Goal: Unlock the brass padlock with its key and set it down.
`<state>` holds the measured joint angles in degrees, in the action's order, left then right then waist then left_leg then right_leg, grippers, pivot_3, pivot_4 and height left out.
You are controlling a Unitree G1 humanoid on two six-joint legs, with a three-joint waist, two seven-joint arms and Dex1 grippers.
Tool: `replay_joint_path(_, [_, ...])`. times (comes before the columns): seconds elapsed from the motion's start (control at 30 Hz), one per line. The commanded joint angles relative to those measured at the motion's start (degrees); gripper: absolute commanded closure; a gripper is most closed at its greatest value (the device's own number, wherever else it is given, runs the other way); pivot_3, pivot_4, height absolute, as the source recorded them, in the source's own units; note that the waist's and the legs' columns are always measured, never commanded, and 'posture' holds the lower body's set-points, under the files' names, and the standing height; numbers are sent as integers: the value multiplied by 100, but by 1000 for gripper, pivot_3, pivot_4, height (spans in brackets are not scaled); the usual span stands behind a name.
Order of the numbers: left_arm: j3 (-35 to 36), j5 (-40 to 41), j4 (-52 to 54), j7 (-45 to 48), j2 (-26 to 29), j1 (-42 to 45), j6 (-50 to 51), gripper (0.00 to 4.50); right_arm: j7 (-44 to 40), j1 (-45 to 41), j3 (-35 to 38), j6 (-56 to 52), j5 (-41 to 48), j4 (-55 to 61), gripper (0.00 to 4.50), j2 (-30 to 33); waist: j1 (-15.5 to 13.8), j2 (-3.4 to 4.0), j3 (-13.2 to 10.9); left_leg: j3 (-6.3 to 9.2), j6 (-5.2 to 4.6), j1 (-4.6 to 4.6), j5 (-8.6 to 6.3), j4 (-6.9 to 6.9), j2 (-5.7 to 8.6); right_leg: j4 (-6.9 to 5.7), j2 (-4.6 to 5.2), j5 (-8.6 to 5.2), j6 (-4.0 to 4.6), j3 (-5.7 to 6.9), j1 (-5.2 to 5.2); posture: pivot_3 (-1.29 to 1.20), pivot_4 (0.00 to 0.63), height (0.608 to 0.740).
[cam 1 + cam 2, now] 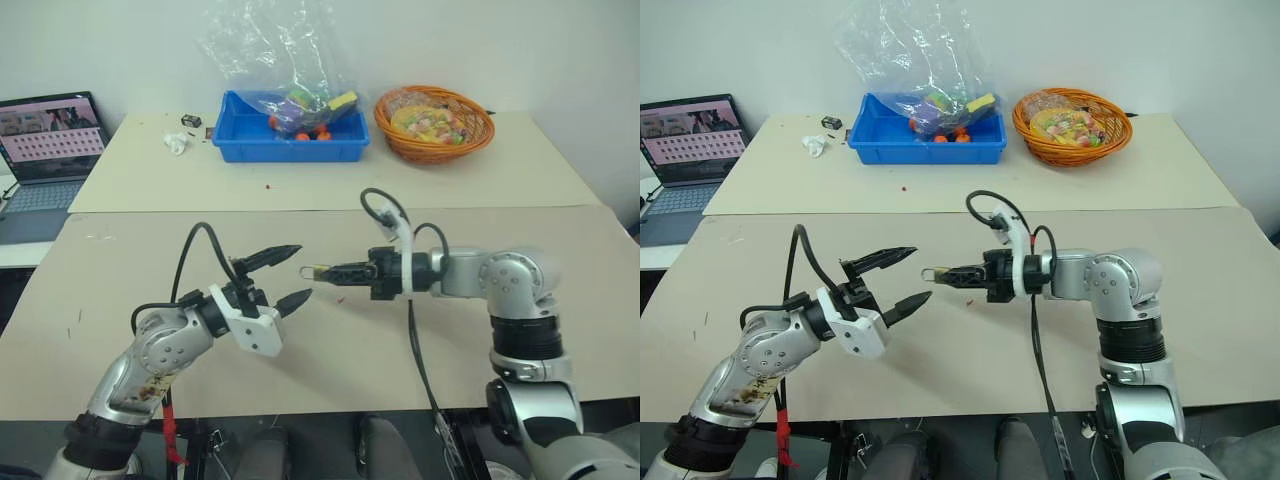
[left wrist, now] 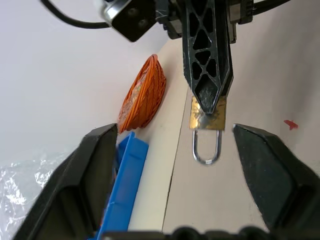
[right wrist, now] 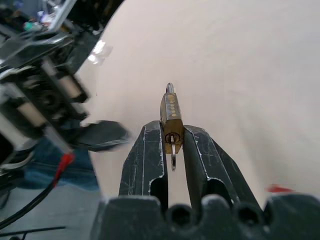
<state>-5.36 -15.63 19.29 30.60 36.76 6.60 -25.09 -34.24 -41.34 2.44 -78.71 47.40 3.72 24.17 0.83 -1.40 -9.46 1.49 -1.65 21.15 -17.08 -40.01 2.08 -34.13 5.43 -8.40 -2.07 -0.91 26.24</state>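
The right claw [image 1: 962, 276] is clamped on the padlock [image 2: 207, 116], holding it in the air above the worktop [image 1: 330, 360], shackle [image 2: 206, 148] pointing toward the left claw [image 1: 290, 274]. In the right wrist view the key [image 3: 172, 150] sits in the keyhole at the lock's base, between the fingers. The left claw stands wide and empty just beside the shackle, touching nothing. The shackle looks seated with both legs in the body, though whether it is already freed I cannot tell. By my reading, the key is in but the opening is unconfirmed, and setting the lock down on the worktop is not yet done.
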Motion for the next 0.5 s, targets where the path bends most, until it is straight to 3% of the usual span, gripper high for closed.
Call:
replay_joint_path(0.03, [111, 510, 263, 184, 12, -95, 313, 2247, -286, -188, -9, 311, -27, -31, 4385, 104, 1, 0, 0, 0, 0, 0, 0, 1, 0, 0, -1, 0, 0, 0, 0, 0, 150, 728])
replay_joint_path(0.17, [160, 2121, 609, 598, -235, -170, 2215, 3544, -563, -195, -155, 449, -103, 13, 4385, 272, 17, 0, 0, -2, 0, 0, 0, -1, -1, -1, 0, 0, 0, -2, -1, 0, 150, 728])
replay_joint_path(0.3, [307, 3709, 1097, 781, -314, -232, 4040, 3544, -989, -138, -264, 584, 18, 214, 4385, 408, 23, -1, 0, 1, -1, 0, -1, -4, -2, -1, -6, -1, -1, -1, -2, 0, 150, 728])
replay_joint_path(0.5, [276, 4196, 1611, 754, -303, -126, 4848, 3544, -1435, 32, -539, 881, -116, 497, 4385, 658, 11, -1, 0, 1, -2, -1, -1, -6, -2, 1, -7, -1, -2, -2, -5, 0, 150, 728])
